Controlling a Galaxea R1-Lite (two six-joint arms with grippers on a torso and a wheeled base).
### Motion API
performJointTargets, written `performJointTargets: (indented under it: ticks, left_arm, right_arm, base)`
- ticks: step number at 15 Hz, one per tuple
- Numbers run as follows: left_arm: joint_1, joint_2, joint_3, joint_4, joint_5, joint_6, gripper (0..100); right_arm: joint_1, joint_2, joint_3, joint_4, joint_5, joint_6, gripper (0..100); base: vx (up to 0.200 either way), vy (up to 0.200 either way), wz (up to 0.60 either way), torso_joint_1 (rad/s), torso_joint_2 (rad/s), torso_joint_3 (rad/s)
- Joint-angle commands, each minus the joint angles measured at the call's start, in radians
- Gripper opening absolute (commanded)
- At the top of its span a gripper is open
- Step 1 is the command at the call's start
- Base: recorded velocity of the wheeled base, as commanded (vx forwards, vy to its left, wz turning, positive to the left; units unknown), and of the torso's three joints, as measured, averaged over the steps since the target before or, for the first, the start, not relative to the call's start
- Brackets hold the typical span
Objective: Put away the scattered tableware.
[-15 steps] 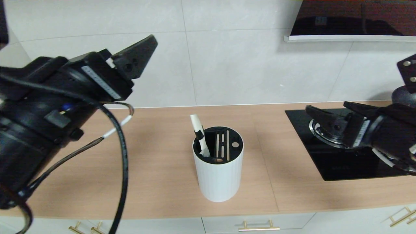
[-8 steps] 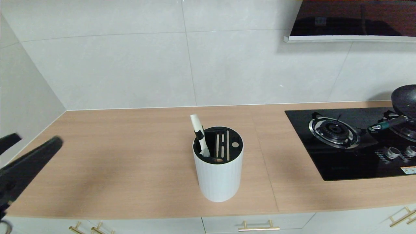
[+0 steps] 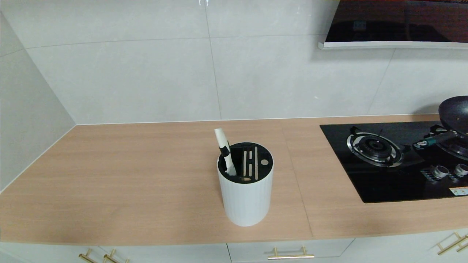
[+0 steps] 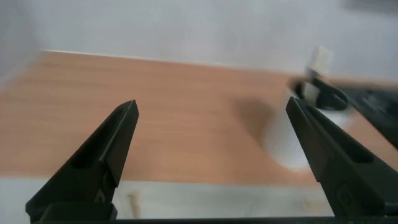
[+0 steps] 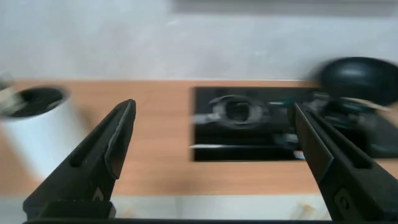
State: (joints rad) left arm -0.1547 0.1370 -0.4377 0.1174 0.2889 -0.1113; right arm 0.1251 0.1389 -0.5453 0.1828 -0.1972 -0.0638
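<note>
A white ribbed cylindrical holder (image 3: 246,197) with a black slotted top stands on the wooden counter near its front edge. A white utensil handle with a black band (image 3: 223,146) leans out of the holder's left opening. My left gripper (image 4: 211,115) is open with nothing between its fingers, pulled back off the counter's front, with the holder (image 4: 292,140) ahead of it. Also open and holding nothing, my right gripper (image 5: 212,115) sits back from the counter, with the holder (image 5: 38,134) off to one side of it.
A black gas hob (image 3: 395,160) with burners and knobs lies at the counter's right, with a dark pan (image 3: 453,109) on its far burner. A tiled wall runs behind and along the left. Drawers with gold handles (image 3: 290,254) sit below the counter.
Both arms have drawn back out of the head view: the left one dropped away low on the left, the right one left the hob area. The holder has not moved.
</note>
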Motion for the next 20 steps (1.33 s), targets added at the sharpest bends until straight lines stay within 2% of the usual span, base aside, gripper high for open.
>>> performJointTargets:
  ticks: [1, 2, 3, 4, 5, 6, 8, 9, 10, 11, 12, 13, 14, 15, 16, 17, 18, 20]
  left_arm:
    - [0.067, -0.04, 0.0, 0.002, 0.032, -0.013, 100]
    - [0.122, -0.068, 0.005, 0.007, 0.019, -0.045, 100]
    - [0.147, -0.123, 0.037, 0.014, -0.017, -0.036, 100]
    - [0.158, -0.137, 0.105, 0.01, -0.02, -0.013, 100]
    - [0.158, -0.137, 0.165, -0.007, 0.027, -0.008, 100]
    - [0.158, -0.137, 0.249, -0.038, 0.024, 0.019, 100]
    - [0.158, -0.137, 0.432, -0.159, 0.004, 0.105, 100]
    - [0.158, -0.137, 0.438, -0.168, -0.019, 0.12, 100]
    - [0.158, -0.137, 0.438, -0.157, -0.051, 0.107, 100]
    - [0.158, -0.137, 0.438, -0.156, -0.093, 0.113, 100]
    - [0.158, -0.137, 0.438, -0.156, -0.148, 0.133, 100]
    - [0.158, -0.137, 0.438, -0.156, -0.162, 0.142, 100]
    - [0.158, -0.137, 0.438, -0.154, -0.197, 0.128, 100]
    - [0.158, -0.137, 0.436, -0.117, -0.26, 0.128, 100]
    - [0.158, -0.137, 0.435, -0.113, -0.272, 0.165, 100]
    - [0.156, -0.137, 0.435, -0.113, -0.274, 0.168, 100]
    - [0.156, -0.137, 0.436, -0.113, -0.274, 0.163, 100]
    - [0.156, -0.137, 0.436, -0.114, -0.274, 0.162, 100]
  right_arm:
    - [-0.102, -0.075, 0.035, 0.006, 0.007, -0.004, 100]
    - [-0.134, -0.127, 0.082, 0.02, 0.05, -0.005, 100]
    - [-0.133, -0.137, 0.142, 0.02, 0.052, -0.007, 100]
    - [-0.133, -0.137, 0.202, 0.003, -0.013, 0.001, 100]
    - [-0.133, -0.137, 0.265, -0.022, -0.06, 0.002, 100]
    - [-0.133, -0.136, 0.367, -0.098, -0.07, -0.001, 100]
    - [-0.133, -0.136, 0.545, -0.289, -0.068, -0.028, 100]
    - [-0.133, -0.136, 0.544, -0.243, -0.065, -0.025, 100]
    - [-0.133, -0.136, 0.545, -0.236, -0.06, -0.019, 100]
    - [-0.133, -0.136, 0.545, -0.235, -0.059, -0.017, 100]
    - [-0.131, -0.136, 0.545, -0.235, -0.048, -0.014, 100]
    - [-0.128, -0.136, 0.545, -0.235, -0.008, 0.004, 100]
    - [-0.127, -0.136, 0.545, -0.235, 0.044, 0.015, 100]
    - [-0.127, -0.136, 0.545, -0.235, 0.052, 0.01, 100]
    - [-0.127, -0.136, 0.545, -0.229, 0.079, 0.012, 100]
    - [-0.127, -0.136, 0.545, -0.207, 0.157, 0.021, 100]
    - [-0.127, -0.136, 0.544, -0.169, 0.191, 0.021, 100]
    - [-0.127, -0.136, 0.545, -0.183, 0.186, 0.045, 100]
  base:
    - [0.0, 0.0, 0.0, 0.0, 0.0, 0.0]
    - [0.0, 0.0, 0.0, 0.0, 0.0, 0.0]
    - [0.0, 0.0, 0.0, 0.0, 0.0, 0.0]
    - [0.0, 0.0, 0.0, 0.0, 0.0, 0.0]
    - [0.0, 0.0, 0.0, 0.0, 0.0, 0.0]
    - [0.0, 0.0, 0.0, 0.0, 0.0, 0.0]
    - [0.0, 0.0, 0.0, 0.0, 0.0, 0.0]
    - [0.0, 0.0, 0.0, 0.0, 0.0, 0.0]
    - [0.0, 0.0, 0.0, 0.0, 0.0, 0.0]
    - [0.0, 0.0, 0.0, 0.0, 0.0, 0.0]
    - [0.0, 0.0, 0.0, 0.0, 0.0, 0.0]
    - [0.0, 0.0, 0.0, 0.0, 0.0, 0.0]
    - [0.0, 0.0, 0.0, 0.0, 0.0, 0.0]
    - [0.0, 0.0, 0.0, 0.0, 0.0, 0.0]
    - [0.0, 0.0, 0.0, 0.0, 0.0, 0.0]
    - [0.0, 0.0, 0.0, 0.0, 0.0, 0.0]
    - [0.0, 0.0, 0.0, 0.0, 0.0, 0.0]
    - [0.0, 0.0, 0.0, 0.0, 0.0, 0.0]
